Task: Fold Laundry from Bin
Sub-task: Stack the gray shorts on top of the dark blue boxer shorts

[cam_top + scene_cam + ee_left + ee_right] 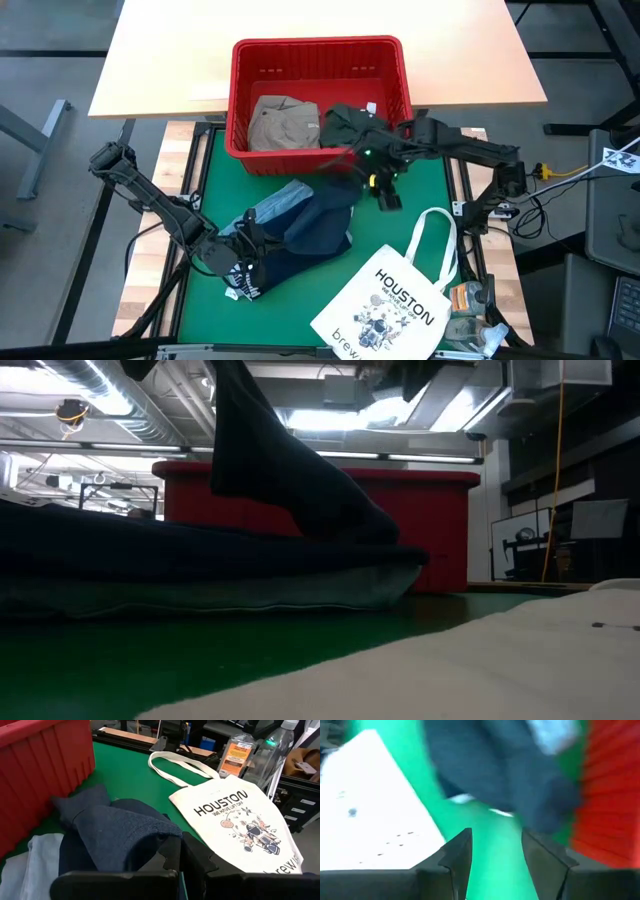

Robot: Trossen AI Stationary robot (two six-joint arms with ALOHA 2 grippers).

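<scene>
Your left gripper (243, 262) is raised above the green mat (410, 195), jaws closed tight on the navy garment (315, 232). In the left wrist view that navy cloth bunches right over the fingers, with the light blue denim (285, 197) under it and off to one side. Just beyond the jaws the red bin (45, 750) wall stands close; toward the other side lies a strip of bare mat, then the white HOUSTON tote (235, 820).

Your right gripper (385, 190) hangs above the mat just outside the bin's near rim, jaws parted with only bare green showing between the fingers (455, 857); they hold nothing. Ahead of them you have the navy pile, the tote's edge on one flank and the red bin wall on the other. A dark green garment (350, 125) lies inside the bin right behind this gripper; the view is blurred, so it may be brushing the arm. The khaki-tan piece (282, 122) lies inside the bin.

Open mat remains between the right jaws and the tote handle (432, 240).
</scene>
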